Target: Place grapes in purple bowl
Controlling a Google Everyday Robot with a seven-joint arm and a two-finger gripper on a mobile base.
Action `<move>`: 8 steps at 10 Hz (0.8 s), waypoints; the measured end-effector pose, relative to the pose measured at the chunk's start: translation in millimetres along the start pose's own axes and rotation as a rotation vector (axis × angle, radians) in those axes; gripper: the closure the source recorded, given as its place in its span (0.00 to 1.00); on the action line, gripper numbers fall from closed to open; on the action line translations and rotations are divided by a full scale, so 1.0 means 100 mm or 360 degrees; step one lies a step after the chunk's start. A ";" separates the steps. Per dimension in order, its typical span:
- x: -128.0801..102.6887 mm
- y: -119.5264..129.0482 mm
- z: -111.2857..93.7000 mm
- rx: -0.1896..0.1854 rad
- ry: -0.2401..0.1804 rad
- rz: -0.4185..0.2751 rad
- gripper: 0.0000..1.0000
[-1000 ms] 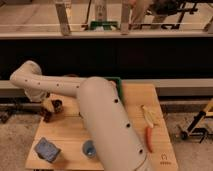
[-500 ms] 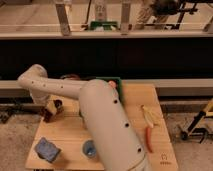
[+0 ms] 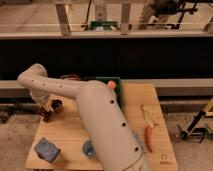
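End effector (image 3: 47,114) sits at the table's (image 3: 70,137) left edge; I cannot tell its state, but the grapes are at its tip. Bowl (image 3: 70,77) peeks behind the arm (image 3: 62,88), upper left. Swinging there risks clipping the dark cup (image 3: 57,105).

The grapes (image 3: 46,117) showed as a small dark, reddish-brown lump at the table's (image 3: 75,135) left edge, right at the tip of the gripper (image 3: 48,111), which hung low there and pointed down. Their berries could not be made out singly, nor whether the cluster lay on the wood or was lifted off it. The purple bowl (image 3: 70,77) stood at the back left of the table, well apart from the grapes and farther from the camera. Only a dark maroon arc of its rim was visible above the arm (image 3: 60,87), which crossed in front of it and hid its inside.
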 end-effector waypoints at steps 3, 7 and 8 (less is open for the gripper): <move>0.01 -0.02 0.01 -0.0023 -0.0011 0.0008 0.98; 0.01 -0.01 0.01 -0.0030 -0.0022 0.0033 0.99; 0.03 0.00 0.02 -0.0023 -0.0030 0.0048 0.99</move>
